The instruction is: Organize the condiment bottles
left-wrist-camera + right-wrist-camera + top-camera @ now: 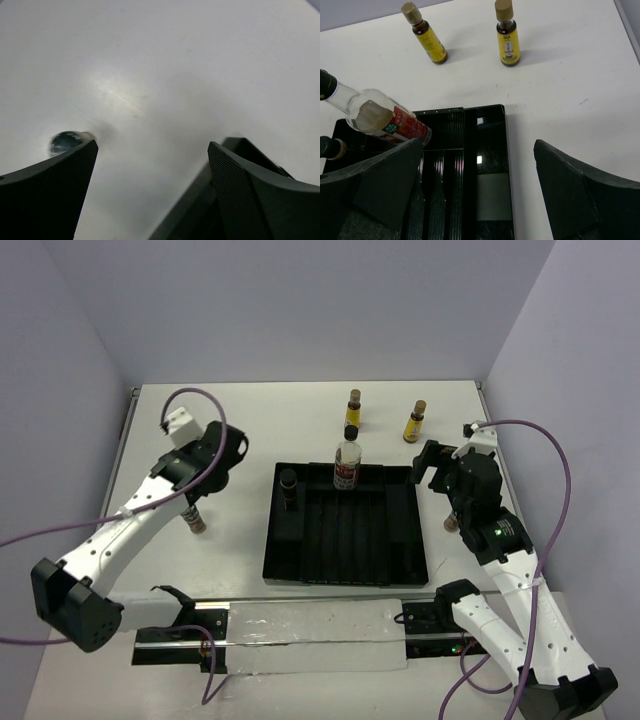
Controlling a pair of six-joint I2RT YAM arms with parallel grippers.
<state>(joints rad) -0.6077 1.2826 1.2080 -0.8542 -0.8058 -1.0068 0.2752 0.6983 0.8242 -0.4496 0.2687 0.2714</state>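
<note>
Bottles stand in a few spots. From above, the tall clear glass bottle with a black cap and red-white label (347, 462) is at the far edge of the black ridged plastic tray (340, 540). Two slim yellow bottles (353, 412) wait on the white table (250, 410) past it.

In my left wrist view, my left gripper (152, 192) has its jaws wide, holding nothing.

In my right wrist view, my right gripper (475, 192) is wide and empty too.

I think glass is slippery, breakable and tippy, so I should grab low on the body.
</note>
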